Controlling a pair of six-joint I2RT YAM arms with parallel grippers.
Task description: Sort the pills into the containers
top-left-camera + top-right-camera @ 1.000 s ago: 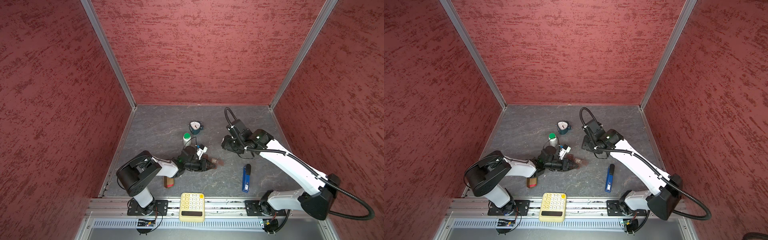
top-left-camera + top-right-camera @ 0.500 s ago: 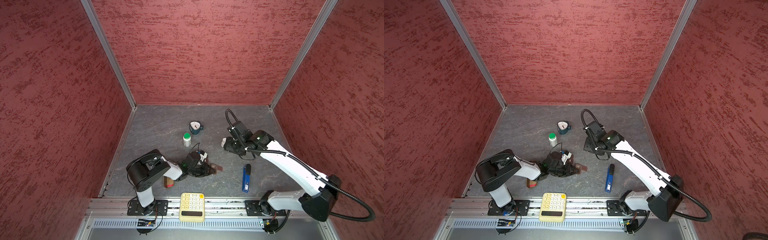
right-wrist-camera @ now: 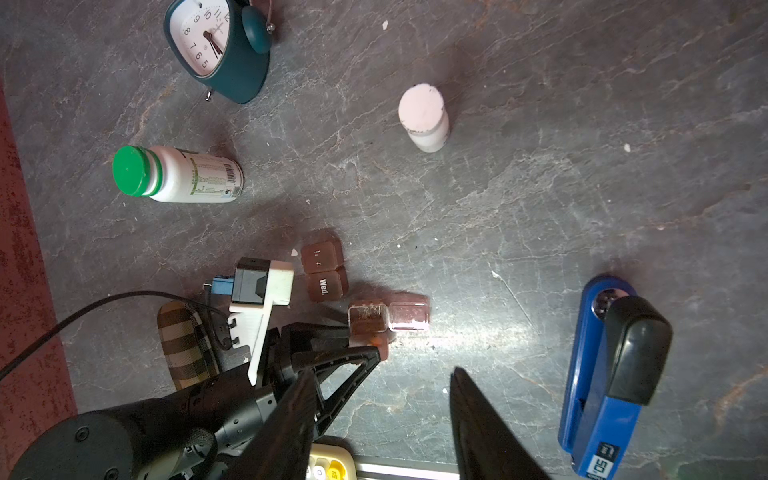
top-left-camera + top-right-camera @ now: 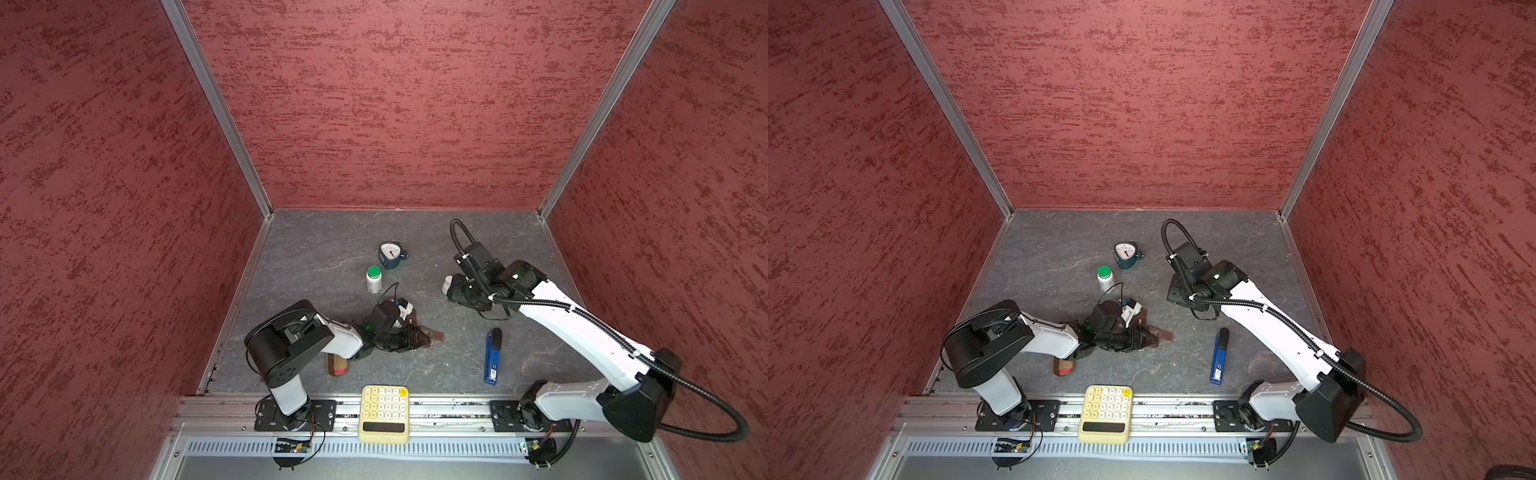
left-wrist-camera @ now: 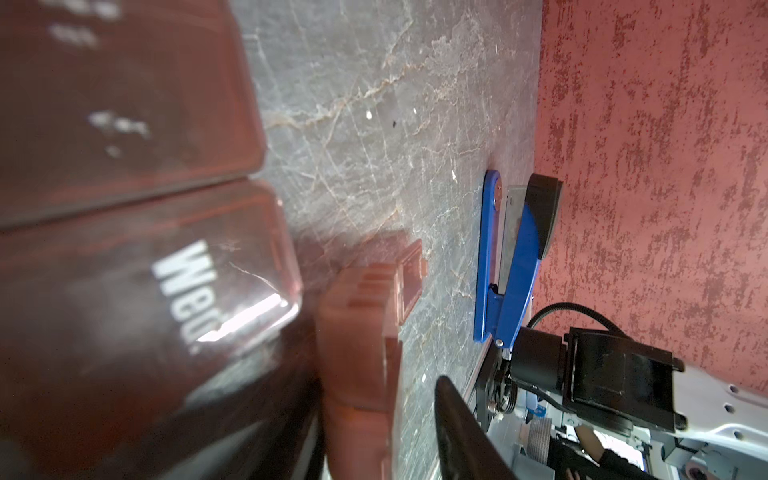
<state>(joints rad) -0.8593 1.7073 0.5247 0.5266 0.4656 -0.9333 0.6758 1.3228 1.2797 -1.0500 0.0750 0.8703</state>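
The containers are in two dark brown pieces. One, marked "Wed." (image 3: 324,270), lies flat on the grey floor. The other (image 3: 368,320) sits between the fingers of my left gripper (image 4: 417,337), low on the floor at centre. In the left wrist view this piece (image 5: 357,332) leans on one finger, and a gap separates it from the other fingertip (image 5: 446,386), so the jaws stand open. A few tiny white pills (image 3: 385,25) lie scattered on the floor. My right gripper (image 3: 378,386) hovers open and empty, beside a small white bottle (image 3: 424,118).
A green-capped white bottle (image 4: 374,279) and a teal alarm clock (image 4: 390,255) stand behind the left gripper. A blue stapler (image 4: 493,355) lies at front right. A yellow calculator (image 4: 384,413) rests on the front rail, a plaid case (image 4: 337,363) under the left arm.
My left gripper has come down a little with the brown piece. Its jaws have parted. The right arm has hardly moved.
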